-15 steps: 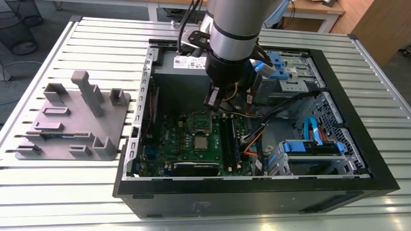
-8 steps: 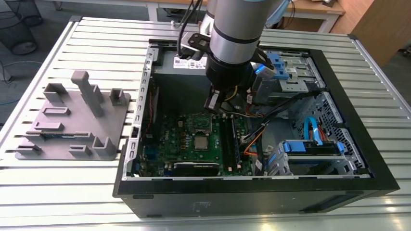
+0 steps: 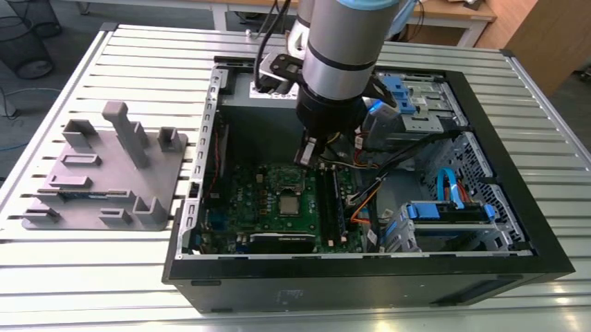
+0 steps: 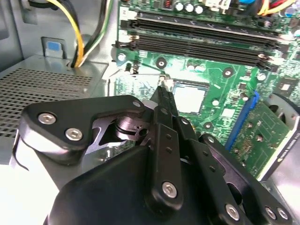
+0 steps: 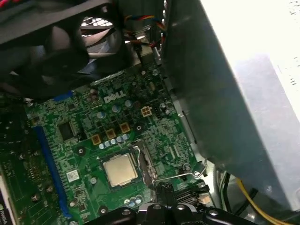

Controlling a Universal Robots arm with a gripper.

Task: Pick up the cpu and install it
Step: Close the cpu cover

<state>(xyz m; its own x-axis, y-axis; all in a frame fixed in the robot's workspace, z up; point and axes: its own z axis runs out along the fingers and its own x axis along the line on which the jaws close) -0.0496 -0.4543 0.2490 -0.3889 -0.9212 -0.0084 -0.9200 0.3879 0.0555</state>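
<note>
Counter carries an open computer case laid flat, exposing its motherboard. The cpu already sits in its socket. Just above, the jaws are pressed together, empty.

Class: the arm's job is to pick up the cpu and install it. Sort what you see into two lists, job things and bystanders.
Job things: cpu, lying flat in its socket on the motherboard; gripper, close above it, holding nothing.

Bystanders: gray fixture, blue drive bays, yellow cables.
</note>
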